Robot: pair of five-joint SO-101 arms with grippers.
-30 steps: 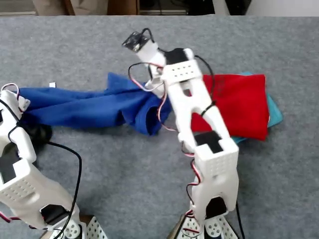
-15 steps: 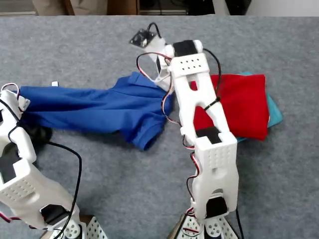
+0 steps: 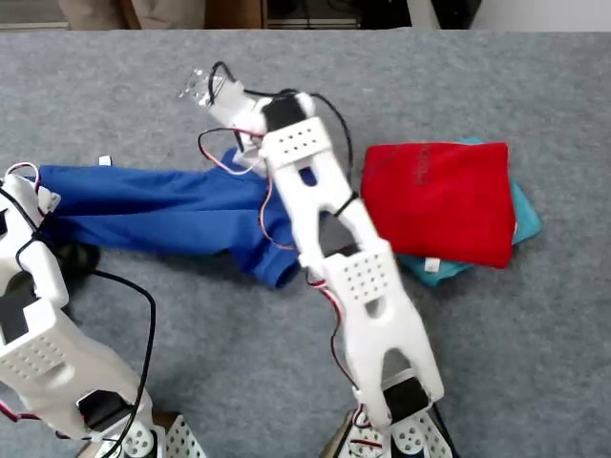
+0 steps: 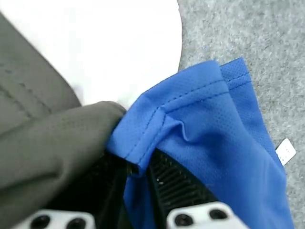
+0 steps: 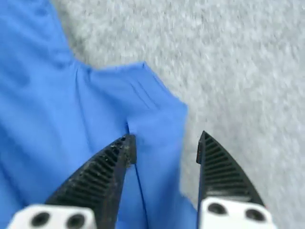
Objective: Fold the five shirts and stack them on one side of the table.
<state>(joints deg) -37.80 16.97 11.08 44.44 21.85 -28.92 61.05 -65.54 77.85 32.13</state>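
A blue shirt (image 3: 162, 210) lies stretched across the left half of the grey table. My left gripper (image 3: 33, 202) is at its far left end, shut on the hem of the blue shirt (image 4: 190, 138). The right gripper (image 3: 241, 153) hovers over the shirt's far edge near the middle of the table. In the right wrist view the right gripper (image 5: 166, 143) is open, with a fold of the blue shirt (image 5: 71, 124) below its black fingertips (image 5: 125, 145). On the right side a folded red shirt (image 3: 439, 196) lies on a folded teal shirt (image 3: 525, 221).
Olive-grey cloth (image 4: 38, 143) and white cloth (image 4: 105, 43) lie beside the left gripper. A dark thing (image 3: 72, 256) sits by the left arm near the table's left edge. The right arm (image 3: 334, 248) crosses the table's middle. Bare grey table (image 3: 477, 363) shows at the front right.
The right arm swung left, away from the red shirt. It drew the bunched blue cloth toward the right, let go, and the shirt now lies flatter. The left arm stayed still.
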